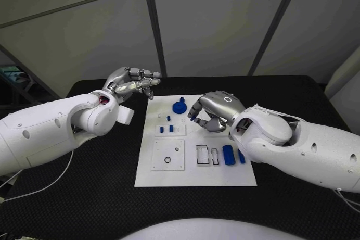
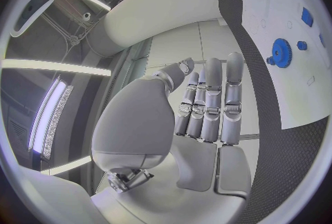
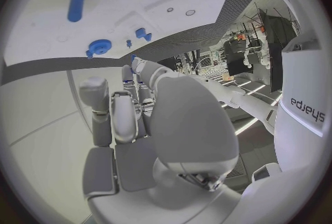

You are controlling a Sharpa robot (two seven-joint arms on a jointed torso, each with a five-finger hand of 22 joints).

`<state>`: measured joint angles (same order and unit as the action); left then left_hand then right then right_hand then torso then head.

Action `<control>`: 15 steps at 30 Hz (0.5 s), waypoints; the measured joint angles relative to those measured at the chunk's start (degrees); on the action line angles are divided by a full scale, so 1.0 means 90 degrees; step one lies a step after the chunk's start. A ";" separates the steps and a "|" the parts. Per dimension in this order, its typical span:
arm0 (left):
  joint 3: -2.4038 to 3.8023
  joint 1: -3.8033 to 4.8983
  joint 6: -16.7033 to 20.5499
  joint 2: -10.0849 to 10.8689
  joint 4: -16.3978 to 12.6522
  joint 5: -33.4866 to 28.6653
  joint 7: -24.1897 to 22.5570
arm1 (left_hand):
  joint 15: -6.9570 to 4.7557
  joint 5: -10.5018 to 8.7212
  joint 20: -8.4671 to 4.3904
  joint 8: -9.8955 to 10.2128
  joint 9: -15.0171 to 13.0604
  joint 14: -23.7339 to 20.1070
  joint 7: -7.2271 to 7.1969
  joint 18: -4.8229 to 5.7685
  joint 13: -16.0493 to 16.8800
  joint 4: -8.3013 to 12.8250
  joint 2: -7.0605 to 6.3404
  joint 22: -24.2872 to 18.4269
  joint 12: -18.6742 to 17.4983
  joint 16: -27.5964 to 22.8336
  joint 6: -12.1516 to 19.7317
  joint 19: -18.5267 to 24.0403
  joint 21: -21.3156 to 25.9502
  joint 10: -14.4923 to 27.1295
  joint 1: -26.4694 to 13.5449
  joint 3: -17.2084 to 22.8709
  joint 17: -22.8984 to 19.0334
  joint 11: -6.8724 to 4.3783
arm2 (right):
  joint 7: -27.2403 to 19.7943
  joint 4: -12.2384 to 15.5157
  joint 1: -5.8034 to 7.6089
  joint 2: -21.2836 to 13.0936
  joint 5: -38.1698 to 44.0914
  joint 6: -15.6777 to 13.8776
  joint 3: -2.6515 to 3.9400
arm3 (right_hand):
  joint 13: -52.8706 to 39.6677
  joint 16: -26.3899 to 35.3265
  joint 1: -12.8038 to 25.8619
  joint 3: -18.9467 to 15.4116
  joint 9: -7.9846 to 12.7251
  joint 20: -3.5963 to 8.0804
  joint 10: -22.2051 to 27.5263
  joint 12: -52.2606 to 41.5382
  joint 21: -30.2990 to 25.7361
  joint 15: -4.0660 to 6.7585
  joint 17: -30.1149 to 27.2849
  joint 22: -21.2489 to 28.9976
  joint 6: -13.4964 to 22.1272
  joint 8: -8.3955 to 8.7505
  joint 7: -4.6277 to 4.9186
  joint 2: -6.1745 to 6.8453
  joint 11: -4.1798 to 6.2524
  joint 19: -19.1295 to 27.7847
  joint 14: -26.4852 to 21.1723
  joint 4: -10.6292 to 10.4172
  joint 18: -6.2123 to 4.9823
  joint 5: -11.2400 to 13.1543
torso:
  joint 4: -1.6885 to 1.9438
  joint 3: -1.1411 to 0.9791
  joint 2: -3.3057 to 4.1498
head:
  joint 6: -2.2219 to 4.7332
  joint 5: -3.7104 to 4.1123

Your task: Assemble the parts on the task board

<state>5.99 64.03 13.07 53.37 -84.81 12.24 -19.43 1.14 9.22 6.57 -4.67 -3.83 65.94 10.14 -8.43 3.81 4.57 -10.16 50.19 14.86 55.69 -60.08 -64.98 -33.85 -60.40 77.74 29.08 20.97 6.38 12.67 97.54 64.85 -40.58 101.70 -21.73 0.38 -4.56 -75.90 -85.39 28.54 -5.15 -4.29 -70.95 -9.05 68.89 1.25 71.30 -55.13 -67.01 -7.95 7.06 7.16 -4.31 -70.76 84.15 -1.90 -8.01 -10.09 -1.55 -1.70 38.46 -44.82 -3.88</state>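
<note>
the white board (image 1: 195, 169) lies mid-table (image 1: 98, 209), with a blue gear (image 1: 180, 105) near its far edge, small blue pegs (image 1: 166, 128) on its left half and a blue cylinder (image 1: 228, 155) at its right side. the left hand (image 1: 135, 83) hovers off the board's far left corner, fingers loosely curled, holding nothing. the right hand (image 1: 214, 112) hangs over the board just beside the gear; its curled fingers hold a small blue peg.

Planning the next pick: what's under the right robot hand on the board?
The right robot hand hovers over the task board beside the blue gear, fingers curled. The board beneath its palm is covered, so any part there cannot be seen.
</note>
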 measured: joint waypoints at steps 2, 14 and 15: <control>-0.0001 0.0000 -0.0008 -0.0043 0.0025 0.0000 0.0003 | 0.0022 0.0000 0.0000 0.0000 0.0000 -0.0022 0.0000 -0.0202 0.0000 0.0000 0.0000 0.0000 0.0000 0.0000 0.0000 0.0000 0.0000 0.0000 0.0000 0.0000 0.0000 0.0000 | -0.0022 -0.0009 -0.0100 0.0115 -0.0063 0.0007 0.0000 | 0.0000 0.0000 0.0009 0.0000 0.0003 0.0000 0.0000 0.0010 0.0000 0.0000 -0.0003 0.0002 0.0000 0.0004 0.0000 -0.0009 0.0000 0.0000 0.0000 0.0000 0.0000 0.0001 | 0.0007 0.0004 -0.0004 | -0.0033 -0.0076; 0.0000 0.0002 -0.0043 -0.0165 0.0061 -0.0002 0.0011 | 0.0022 0.0000 0.0000 0.0000 -0.0001 -0.0022 0.0000 0.0007 0.0000 0.0000 0.0000 0.0000 0.0000 0.0000 0.0000 0.0000 0.0000 0.0000 0.0000 0.0000 0.0001 0.0000 | -0.0130 -0.0171 -0.0608 0.0497 -0.0254 0.0160 -0.0010 | 0.0003 0.0000 0.0019 0.0000 0.0006 0.0000 0.0000 0.0012 0.0000 0.0000 -0.0008 0.0009 0.0001 0.0022 0.0000 -0.0003 0.0001 0.0000 0.0000 0.0000 0.0000 0.0007 | 0.0013 0.0007 -0.0002 | -0.0148 -0.0297; 0.0000 0.0002 -0.0044 -0.0167 0.0062 -0.0002 0.0012 | 0.0022 0.0000 0.0000 0.0000 -0.0001 -0.0022 0.0000 0.0007 0.0000 0.0000 0.0000 0.0001 0.0000 0.0000 0.0000 0.0000 0.0000 0.0000 0.0000 0.0000 0.0001 0.0000 | -0.0136 -0.0184 -0.0619 0.0516 -0.0261 0.0176 -0.0009 | 0.0003 0.0000 0.0019 0.0000 0.0005 0.0000 0.0000 0.0012 0.0000 0.0000 -0.0008 0.0009 0.0001 0.0022 0.0000 -0.0003 0.0001 0.0000 0.0000 0.0000 0.0000 0.0015 | 0.0015 0.0007 -0.0002 | -0.0156 -0.0305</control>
<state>5.98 64.04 12.67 51.86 -84.25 12.23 -19.33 1.34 9.22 6.57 -4.67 -3.84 65.74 10.13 -8.37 3.81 4.57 -10.16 50.19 14.86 55.70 -60.09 -64.99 -33.85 -60.40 77.74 29.08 20.98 6.37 11.45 95.89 59.28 -35.94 99.36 -20.15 0.30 -4.53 -75.90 -85.22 28.53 -5.11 -4.30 -70.95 -8.95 68.89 1.25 71.23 -55.05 -67.00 -7.75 7.06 7.13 -4.30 -70.76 84.15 -1.90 -8.01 -9.95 -1.42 -1.64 38.44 -46.22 -6.63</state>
